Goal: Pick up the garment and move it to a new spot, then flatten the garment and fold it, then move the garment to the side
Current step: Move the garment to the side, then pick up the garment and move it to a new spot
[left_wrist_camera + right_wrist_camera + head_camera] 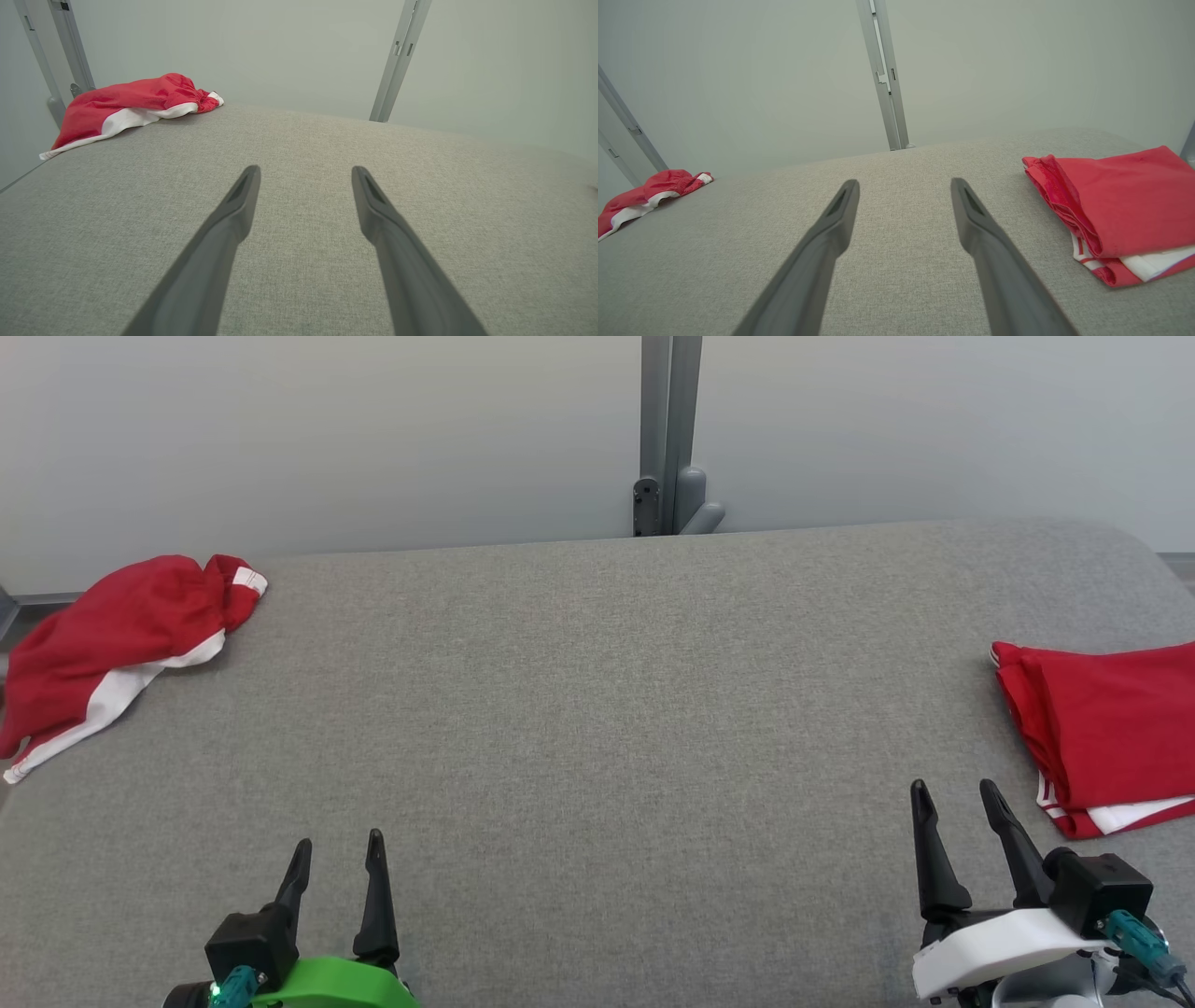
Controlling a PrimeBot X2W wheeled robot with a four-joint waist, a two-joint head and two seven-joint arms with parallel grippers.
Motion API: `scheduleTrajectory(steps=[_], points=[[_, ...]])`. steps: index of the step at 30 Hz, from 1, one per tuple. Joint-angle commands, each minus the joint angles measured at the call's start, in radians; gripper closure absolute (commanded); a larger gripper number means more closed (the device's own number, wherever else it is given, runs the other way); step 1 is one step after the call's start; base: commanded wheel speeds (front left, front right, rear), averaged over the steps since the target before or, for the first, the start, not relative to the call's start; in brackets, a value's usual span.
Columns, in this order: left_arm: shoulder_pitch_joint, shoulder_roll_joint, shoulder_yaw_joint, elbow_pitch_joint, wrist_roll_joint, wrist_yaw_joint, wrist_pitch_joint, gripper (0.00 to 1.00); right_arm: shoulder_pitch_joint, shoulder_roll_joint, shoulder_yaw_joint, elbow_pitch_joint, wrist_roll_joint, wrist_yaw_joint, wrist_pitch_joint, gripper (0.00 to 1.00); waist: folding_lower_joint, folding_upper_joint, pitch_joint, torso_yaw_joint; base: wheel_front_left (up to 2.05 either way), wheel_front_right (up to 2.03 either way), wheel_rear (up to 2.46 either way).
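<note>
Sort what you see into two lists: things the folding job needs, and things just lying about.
Job in hand: crumpled garment; left gripper; right gripper; table.
Lying about: folded pile, apparently already done; post.

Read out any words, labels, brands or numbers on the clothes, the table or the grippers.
None can be read. The crumpled garment, the folded garment, the grey table, the left gripper and the right gripper bear no words, numbers or logos; the garments carry plain white trim.
</note>
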Motion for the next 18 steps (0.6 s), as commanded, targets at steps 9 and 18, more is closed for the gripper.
scheduleTrajectory(steps=[9, 18], points=[[-0.014, -0.011, 0.008, 0.004, 0.023, -0.016, -0.002, 0.00, -0.002, -0.001, 0.002, 0.011, 0.007, -0.001, 0.005, 0.00, 0.0001, 0.0120, -0.001, -0.002, 0.00, 0.00, 0.00], [-0.020, -0.020, 0.014, 0.000, 0.037, -0.027, -0.002, 0.00, 0.000, -0.001, 0.001, 0.015, 0.010, -0.001, 0.012, 0.00, 0.0001, 0.0120, 0.000, 0.012, 0.00, 0.00, 0.00]])
